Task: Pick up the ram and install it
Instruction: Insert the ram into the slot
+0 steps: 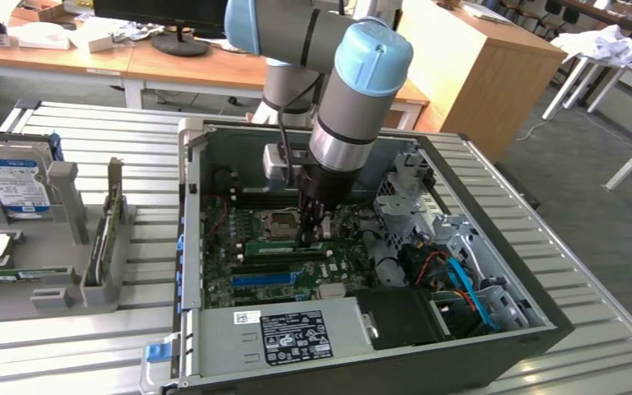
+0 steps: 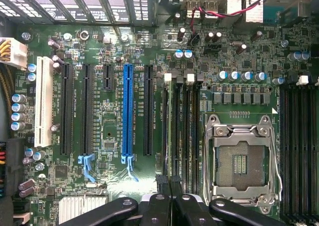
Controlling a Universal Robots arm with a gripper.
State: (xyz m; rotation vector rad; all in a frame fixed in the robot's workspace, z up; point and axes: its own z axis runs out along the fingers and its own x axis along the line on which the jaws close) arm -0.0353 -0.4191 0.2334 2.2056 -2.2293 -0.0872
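Fingers of the black two-fingered claw are drawn almost together, with only a sliver between them. They are pinching the ram, a long, thin green circuit-board stick that the wrist view shows edge-on as a narrow line running out from between the tips. In the exterior view the claw reaches straight down into the open grey computer case, its tips on the ram. The ram stands on edge along one of the black memory slots of the green motherboard, just beside the square silver processor socket. The bright blue plastic expansion slot lies apart from it, parallel to the ram.
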